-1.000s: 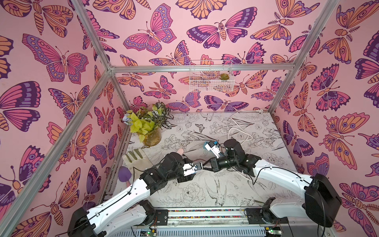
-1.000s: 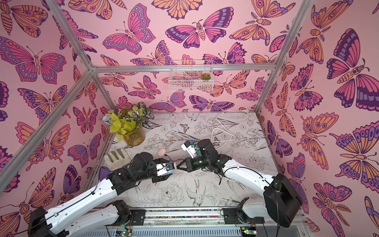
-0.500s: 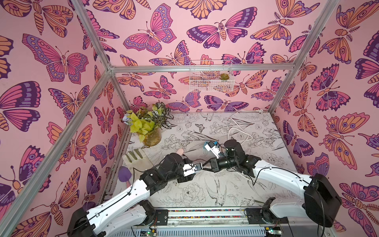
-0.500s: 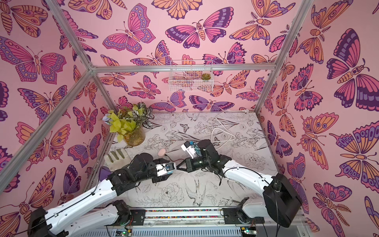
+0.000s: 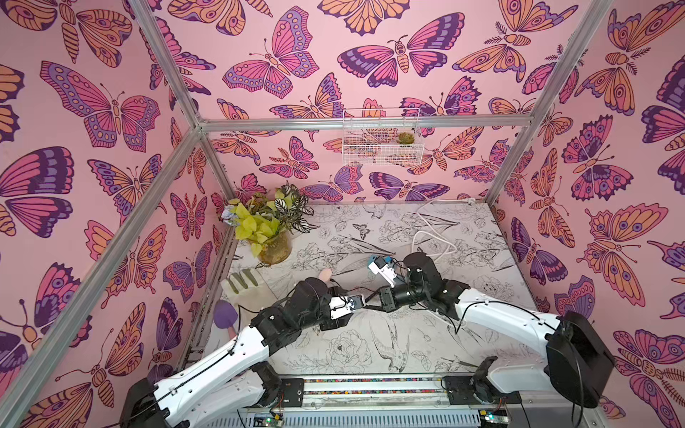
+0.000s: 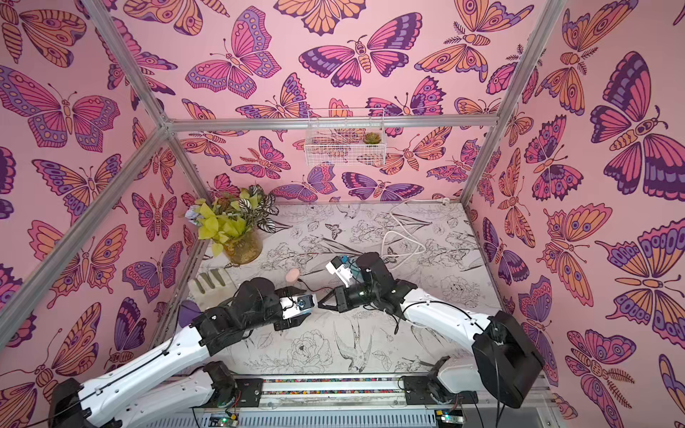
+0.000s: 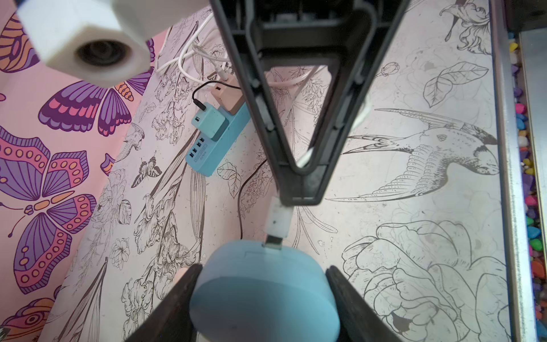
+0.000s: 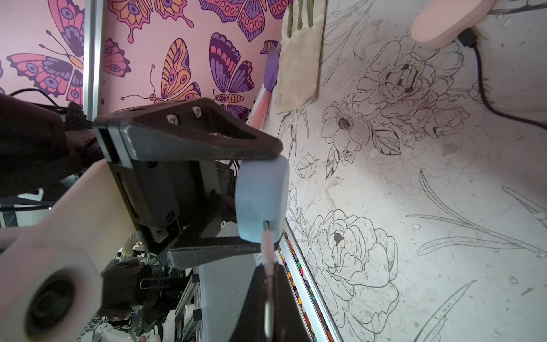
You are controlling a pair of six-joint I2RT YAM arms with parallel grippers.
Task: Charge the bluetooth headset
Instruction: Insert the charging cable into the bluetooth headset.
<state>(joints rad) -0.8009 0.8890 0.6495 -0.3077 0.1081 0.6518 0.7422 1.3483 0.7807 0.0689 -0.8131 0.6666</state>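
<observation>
The bluetooth headset's light blue rounded case (image 7: 263, 290) sits between the fingers of my left gripper (image 7: 260, 277), which is shut on its two sides. My right gripper (image 8: 268, 275) is shut on a white charging plug (image 7: 278, 219). The plug's metal tip meets the port on the case's edge (image 8: 262, 195); how deep it sits I cannot tell. In both top views the two grippers meet tip to tip above the middle of the table, left (image 5: 361, 302) against right (image 5: 372, 300), and the case is hidden there.
A blue power strip (image 7: 213, 139) with a teal charger cube (image 7: 207, 123) lies behind, white cable (image 5: 433, 237) looped beyond it. A pink oval device (image 5: 326, 274) on a black lead, a plant vase (image 5: 274, 248), a glove (image 5: 244, 285) and a purple brush (image 5: 226, 315) are at the left.
</observation>
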